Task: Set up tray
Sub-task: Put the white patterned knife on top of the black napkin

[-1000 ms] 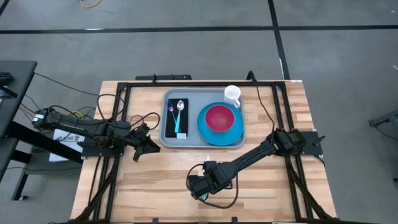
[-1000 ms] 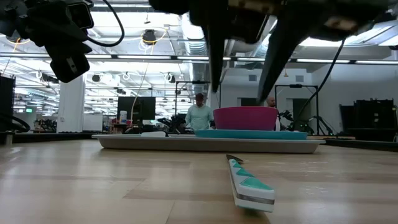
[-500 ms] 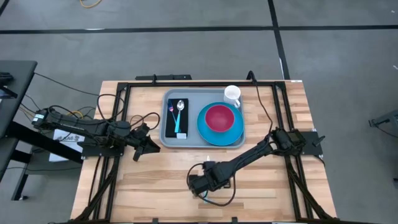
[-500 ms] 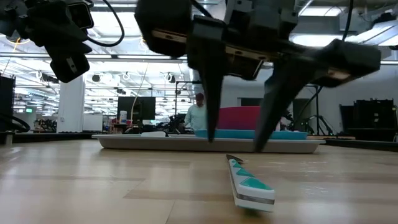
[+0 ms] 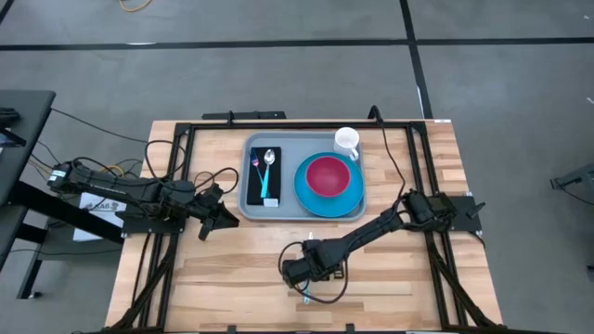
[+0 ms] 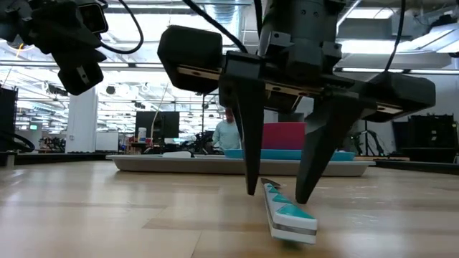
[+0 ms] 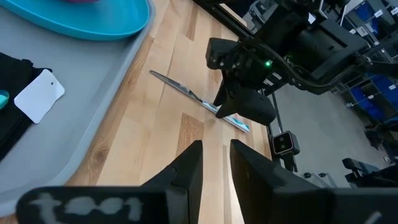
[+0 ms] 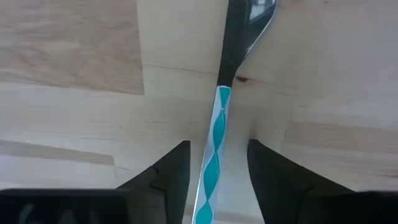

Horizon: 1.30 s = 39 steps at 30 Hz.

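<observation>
Wooden table (image 5: 232,269) at lower centre carries a teal-handled knife (image 8: 214,140) straddled by the right gripper (image 6: 276,192), fingers apart and empty, well below the tray (image 5: 252,206); off-centre closing could skid it.

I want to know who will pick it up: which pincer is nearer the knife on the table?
The right pincer: its open fingers straddle the knife just above the wood. The left pincer waits well off, beside the tray's left edge.
</observation>
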Tool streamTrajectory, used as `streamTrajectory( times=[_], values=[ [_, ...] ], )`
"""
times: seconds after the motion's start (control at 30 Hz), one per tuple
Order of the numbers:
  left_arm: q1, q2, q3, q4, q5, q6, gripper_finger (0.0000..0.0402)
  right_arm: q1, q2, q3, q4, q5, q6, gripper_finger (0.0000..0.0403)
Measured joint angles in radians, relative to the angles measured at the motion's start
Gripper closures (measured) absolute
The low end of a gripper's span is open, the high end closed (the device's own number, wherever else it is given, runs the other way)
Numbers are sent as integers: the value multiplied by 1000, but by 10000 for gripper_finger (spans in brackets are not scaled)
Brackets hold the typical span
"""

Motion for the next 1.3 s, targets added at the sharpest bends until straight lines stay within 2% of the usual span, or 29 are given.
streamTrajectory(
  times=[0.57,0.83,1.03,1.3],
  values=[
    [0,0,0,0,-13,0,333,-30,6,7,-1,-17,-76,388],
    [0,0,0,0,-15,0,333,-54,9,36,5,-13,-104,384],
    [0,0,0,0,-26,5,333,-86,21,124,-48,85,-169,392],
    [0,0,0,-31,-26,-7,333,-158,19,272,-99,132,-313,392]
  ],
)
